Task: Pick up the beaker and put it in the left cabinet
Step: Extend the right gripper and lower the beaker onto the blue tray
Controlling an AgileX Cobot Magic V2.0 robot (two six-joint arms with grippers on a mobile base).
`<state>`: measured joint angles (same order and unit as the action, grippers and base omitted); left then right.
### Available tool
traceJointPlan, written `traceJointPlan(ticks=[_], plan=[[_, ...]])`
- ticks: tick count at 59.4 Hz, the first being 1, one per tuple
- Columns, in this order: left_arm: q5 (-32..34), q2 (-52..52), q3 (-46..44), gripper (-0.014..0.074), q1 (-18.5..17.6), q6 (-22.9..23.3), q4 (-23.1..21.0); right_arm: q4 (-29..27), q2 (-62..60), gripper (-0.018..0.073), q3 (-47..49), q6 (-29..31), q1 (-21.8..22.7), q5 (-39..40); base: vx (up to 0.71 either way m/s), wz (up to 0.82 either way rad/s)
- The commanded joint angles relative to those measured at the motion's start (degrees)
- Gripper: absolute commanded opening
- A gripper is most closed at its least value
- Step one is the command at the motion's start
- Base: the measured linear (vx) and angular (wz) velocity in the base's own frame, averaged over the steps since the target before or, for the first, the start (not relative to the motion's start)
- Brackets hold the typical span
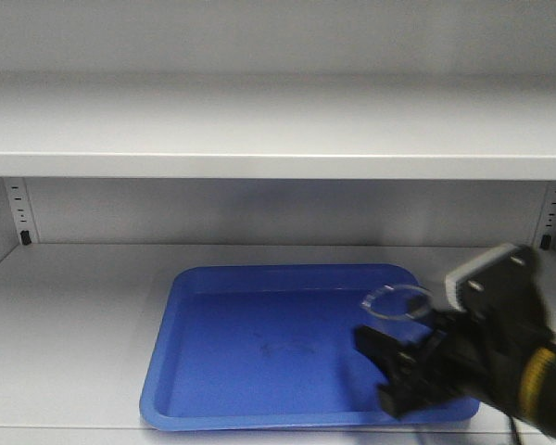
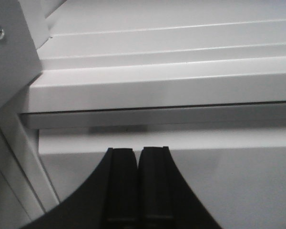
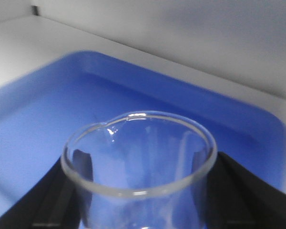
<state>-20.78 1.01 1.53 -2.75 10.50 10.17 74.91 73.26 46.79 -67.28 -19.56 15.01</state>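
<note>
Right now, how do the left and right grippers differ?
The left gripper has its jaws shut together on nothing, while the right gripper has its jaws spread around the beaker, gripping it. The left gripper faces shelf edges of the cabinet, while the right gripper hangs over the right side of the tray. Both have black jaws.

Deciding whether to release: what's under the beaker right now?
The blue tray lies under the beaker, on a shelf of the left cabinet. The right gripper is closed on the beaker and holds it clear of the tray.
</note>
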Motion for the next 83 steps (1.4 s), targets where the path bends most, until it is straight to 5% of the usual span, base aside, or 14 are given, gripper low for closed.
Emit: traceJointPlan(ticks=[1, 22, 39, 52, 69, 83], plan=[[4.29, 0.56, -0.89, 0.0004, -0.31, 0.23, 0.19, -0.65, 5.56, -0.0004, 7.57, 0.76, 0.22, 5.54, 0.0, 0.0], [4.29, 0.56, -0.89, 0.0004, -0.31, 0.23, 0.19, -1.21, 26.08, -0.0004, 22.77, 5.28, 0.22, 11.93, 0.0, 0.0], [4.29, 0.56, -0.89, 0.0004, -0.31, 0.23, 0.19, -4.67, 29.47, 0.0065, 25.4, 8.05, 0.22, 13.17, 0.0, 0.0], [4.29, 0.56, -0.89, 0.0004, -0.31, 0.23, 0.19, -5.04, 29.47, 0.0242, 25.4, 8.29, 0.22, 13.44, 0.0, 0.0], [4.29, 0.56, -0.89, 0.0004, -0.31, 0.23, 0.19, -5.53, 29.4, 0.0611, 25.4, 8.29, 0.22, 13.55, 0.0, 0.0], [4.29, 0.56, -0.89, 0.0004, -0.31, 0.23, 0.19, -5.53, 28.61, 0.0687, 25.46, 8.29, 0.22, 12.89, 0.0, 0.0]])
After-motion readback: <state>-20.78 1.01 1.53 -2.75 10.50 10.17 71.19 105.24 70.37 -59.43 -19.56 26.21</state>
